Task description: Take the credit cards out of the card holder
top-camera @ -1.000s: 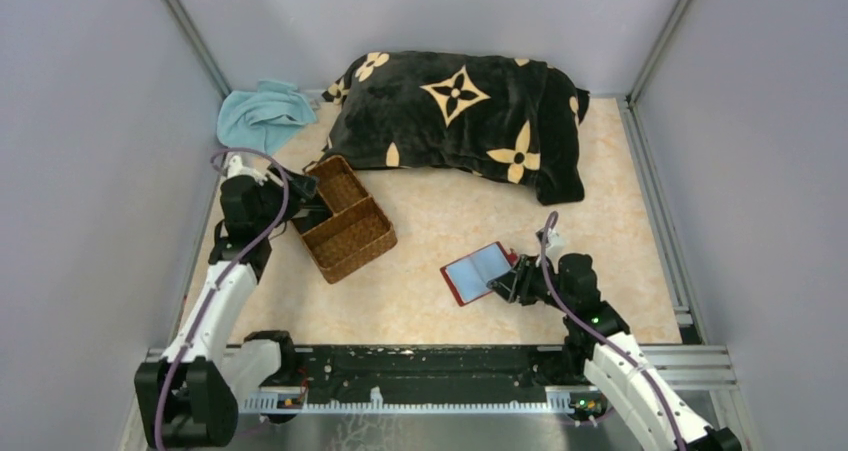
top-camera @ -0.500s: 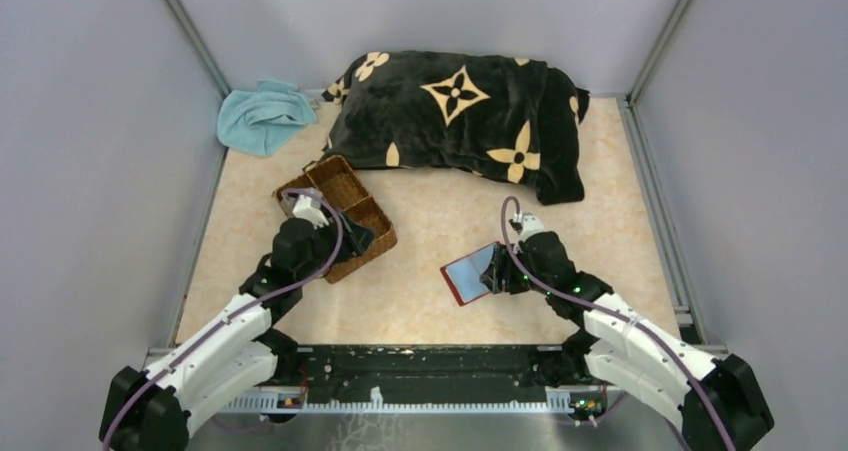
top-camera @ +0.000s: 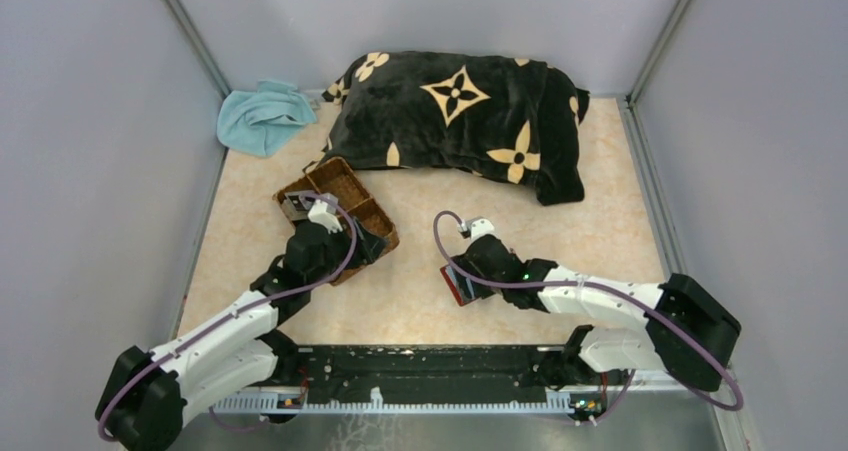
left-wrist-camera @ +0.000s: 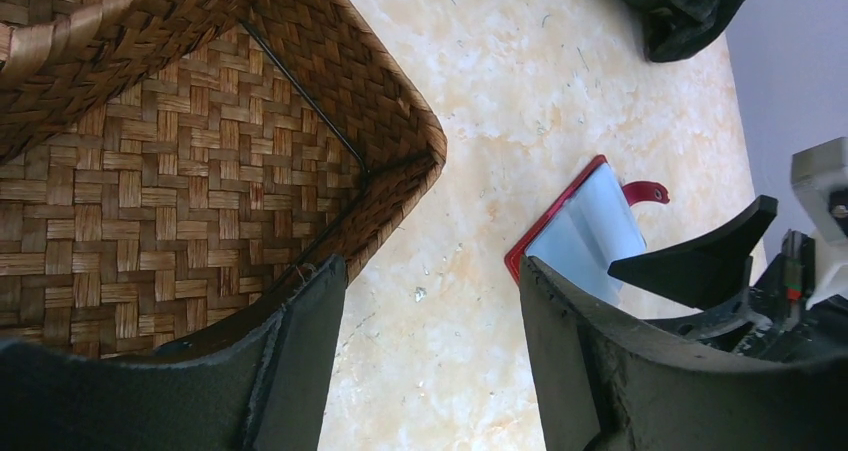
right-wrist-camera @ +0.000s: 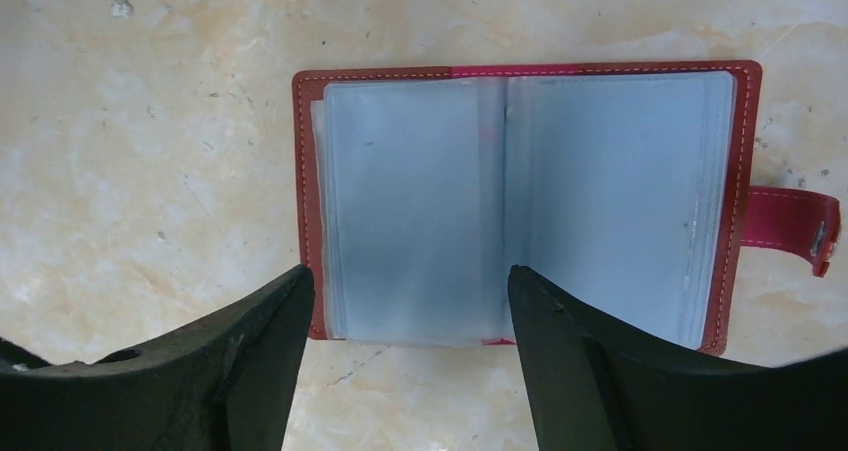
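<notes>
**Card holder lies open, right gripper spread above it**

Card holder (right-wrist-camera: 520, 201) lies opened flat on the table (top-camera: 600, 201), near the middle and toward the near edge, just right of the basket (top-camera: 340, 186). Its red cover faces down and two pages of pale, cloudy sleeves (right-wrist-camera: 410, 211) face up. Whether any credit cards sit in the sleeves cannot be told. A red strap (right-wrist-camera: 790, 221) with a snap sticks out from one side edge and rests on the table.

The right gripper (right-wrist-camera: 410, 276) hangs directly over the holder with its jaws spread wide, grasping nothing. In the right wrist view its two fingers straddle one page of sleeves, with the tips over the holder's edge. Whether they touch it cannot be told. From above, the gripper covers most of the holder, and only a red corner (top-camera: 456, 287) shows.

The left gripper (left-wrist-camera: 428, 271) is also released and empty. It hovers at the near right corner of the woven basket (left-wrist-camera: 400, 121), one finger over the rim and the other over bare table. The holder (left-wrist-camera: 585, 231) lies just beyond it.

At the far side of the table lie a black pillow (top-camera: 460, 111) with tan flower shapes and, in the far left corner, a crumpled light blue cloth (top-camera: 262, 116).
</notes>
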You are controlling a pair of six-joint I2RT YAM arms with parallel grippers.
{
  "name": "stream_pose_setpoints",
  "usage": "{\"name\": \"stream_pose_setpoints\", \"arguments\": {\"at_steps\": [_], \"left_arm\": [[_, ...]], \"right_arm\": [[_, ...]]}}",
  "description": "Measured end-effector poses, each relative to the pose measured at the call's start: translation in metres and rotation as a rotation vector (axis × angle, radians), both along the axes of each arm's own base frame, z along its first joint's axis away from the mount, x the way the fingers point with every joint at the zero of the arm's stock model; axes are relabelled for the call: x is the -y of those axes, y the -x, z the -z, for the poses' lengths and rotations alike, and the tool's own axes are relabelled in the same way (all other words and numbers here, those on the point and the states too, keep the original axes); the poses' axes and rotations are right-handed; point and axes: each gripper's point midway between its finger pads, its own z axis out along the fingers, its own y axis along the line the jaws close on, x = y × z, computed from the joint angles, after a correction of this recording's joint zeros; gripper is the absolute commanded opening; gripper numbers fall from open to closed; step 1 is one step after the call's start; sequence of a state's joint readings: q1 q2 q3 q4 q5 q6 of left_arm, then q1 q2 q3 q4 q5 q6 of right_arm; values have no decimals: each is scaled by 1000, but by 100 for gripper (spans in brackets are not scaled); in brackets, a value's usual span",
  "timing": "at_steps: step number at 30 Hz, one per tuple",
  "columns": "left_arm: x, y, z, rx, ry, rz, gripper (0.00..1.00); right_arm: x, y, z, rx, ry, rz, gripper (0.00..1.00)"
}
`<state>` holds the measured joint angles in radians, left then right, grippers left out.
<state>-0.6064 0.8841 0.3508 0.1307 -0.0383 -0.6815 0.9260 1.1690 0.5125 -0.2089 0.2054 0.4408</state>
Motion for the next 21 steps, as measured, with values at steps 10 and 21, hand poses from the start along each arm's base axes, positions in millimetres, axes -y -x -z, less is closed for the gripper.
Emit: {"name": "stream_pose_setpoints", "arguments": {"at_steps": [10,21], "left_arm": [[-5,3,2,10,4,-12,70],[-3,0,5,10,8,-16,69]], "right_arm": [[5,-5,15,5,92,21,61],[6,-7,18,21,121,34,31]]}}
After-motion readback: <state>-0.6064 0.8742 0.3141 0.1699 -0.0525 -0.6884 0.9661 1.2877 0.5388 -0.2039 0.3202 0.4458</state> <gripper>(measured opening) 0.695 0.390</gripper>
